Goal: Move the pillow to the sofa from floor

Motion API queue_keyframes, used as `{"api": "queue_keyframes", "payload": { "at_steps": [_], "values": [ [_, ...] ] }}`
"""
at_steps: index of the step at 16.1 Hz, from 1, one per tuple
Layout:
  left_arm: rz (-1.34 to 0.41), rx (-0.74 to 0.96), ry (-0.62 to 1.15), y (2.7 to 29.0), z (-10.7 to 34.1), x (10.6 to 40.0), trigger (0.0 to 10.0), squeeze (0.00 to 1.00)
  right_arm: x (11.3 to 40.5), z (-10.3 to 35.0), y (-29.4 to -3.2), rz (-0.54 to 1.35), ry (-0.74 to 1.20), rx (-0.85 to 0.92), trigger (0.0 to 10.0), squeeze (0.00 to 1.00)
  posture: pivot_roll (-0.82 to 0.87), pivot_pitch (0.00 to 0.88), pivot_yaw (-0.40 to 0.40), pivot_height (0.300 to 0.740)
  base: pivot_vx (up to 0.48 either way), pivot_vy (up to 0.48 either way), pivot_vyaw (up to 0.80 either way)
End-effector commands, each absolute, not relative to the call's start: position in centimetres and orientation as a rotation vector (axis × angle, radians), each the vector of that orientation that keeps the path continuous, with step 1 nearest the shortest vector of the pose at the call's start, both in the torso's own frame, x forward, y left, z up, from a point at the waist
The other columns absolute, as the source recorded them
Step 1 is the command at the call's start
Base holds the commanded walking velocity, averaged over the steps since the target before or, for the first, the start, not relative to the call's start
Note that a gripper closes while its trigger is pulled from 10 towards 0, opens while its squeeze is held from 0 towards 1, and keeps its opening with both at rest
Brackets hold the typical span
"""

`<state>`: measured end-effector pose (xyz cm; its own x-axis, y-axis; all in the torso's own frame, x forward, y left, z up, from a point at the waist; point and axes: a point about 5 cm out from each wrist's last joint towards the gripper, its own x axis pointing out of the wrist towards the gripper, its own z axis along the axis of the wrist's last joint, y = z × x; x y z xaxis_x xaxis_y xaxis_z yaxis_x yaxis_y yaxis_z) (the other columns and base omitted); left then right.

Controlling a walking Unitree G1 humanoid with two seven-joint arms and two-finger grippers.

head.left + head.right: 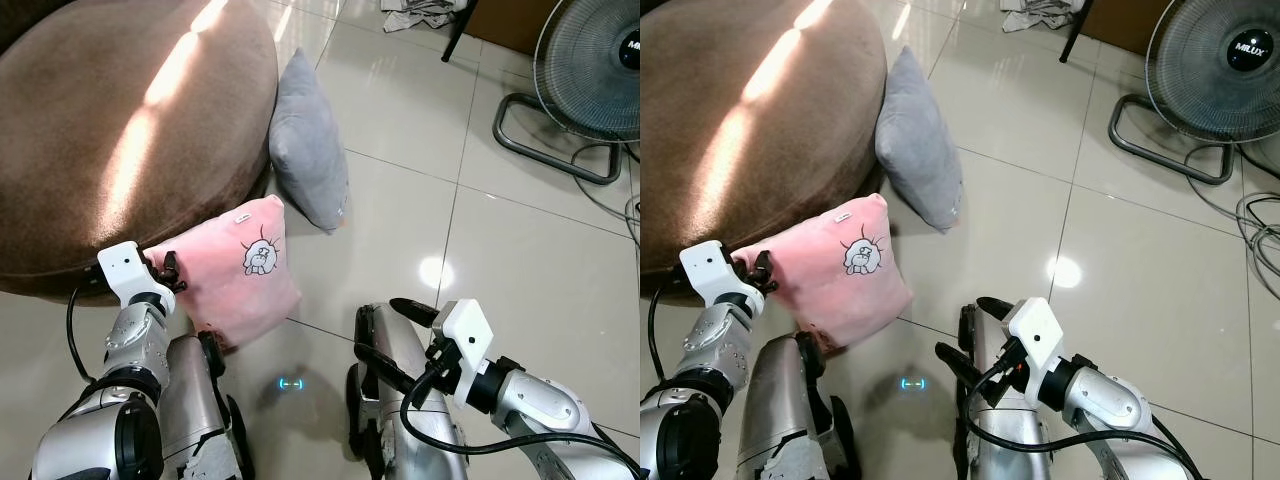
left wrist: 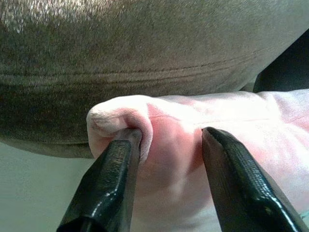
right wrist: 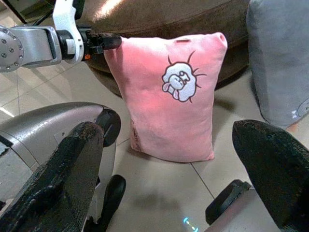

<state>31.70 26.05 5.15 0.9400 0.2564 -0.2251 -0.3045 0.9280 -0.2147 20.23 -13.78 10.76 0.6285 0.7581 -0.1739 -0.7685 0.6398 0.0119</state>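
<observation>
Pinching an upper corner of the pink pillow (image 1: 243, 280), the left end effector (image 1: 170, 272) has its two black fingers (image 2: 108, 186) closed into the soft fabric right beside the brown sofa (image 1: 120, 130). The pillow stands upright with its lower edge on the tiled floor (image 1: 420, 200), its printed cartoon facing out, close against the sofa's rounded side. A grey pillow (image 1: 308, 140) leans on the sofa just behind it. The right end effector (image 1: 390, 335) hovers low over the floor, fingers spread wide and holding nothing. A fan (image 1: 590, 70) stands well apart.
</observation>
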Motion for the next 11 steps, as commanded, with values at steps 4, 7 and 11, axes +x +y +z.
{"api": "queue_keyframes", "payload": {
  "at_steps": [4, 7, 11],
  "values": [
    [0.318, -0.282, 0.258, 26.1, 3.5, 30.5, 0.0, 0.0, 19.5, 10.4, -13.9, 0.873, 0.205, -0.061, 10.0, 0.0, -0.27, 0.379, -0.089, 0.541, 0.0, 0.0, 0.0],
    [0.316, -0.3, 0.252, 26.2, 3.5, 30.4, 0.0, 0.0, 19.4, 10.3, -13.9, 0.872, 0.209, -0.061, 10.0, 0.0, -0.26, 0.378, -0.089, 0.541, 0.0, 0.0, 0.0],
    [0.248, -0.471, 0.116, 26.3, 5.0, 31.3, 0.0, 0.0, 19.4, 10.3, -14.0, 0.86, 0.204, -0.058, 10.0, 0.0, -0.27, 0.379, -0.086, 0.541, 0.0, 0.0, 0.0]
  ]
}}
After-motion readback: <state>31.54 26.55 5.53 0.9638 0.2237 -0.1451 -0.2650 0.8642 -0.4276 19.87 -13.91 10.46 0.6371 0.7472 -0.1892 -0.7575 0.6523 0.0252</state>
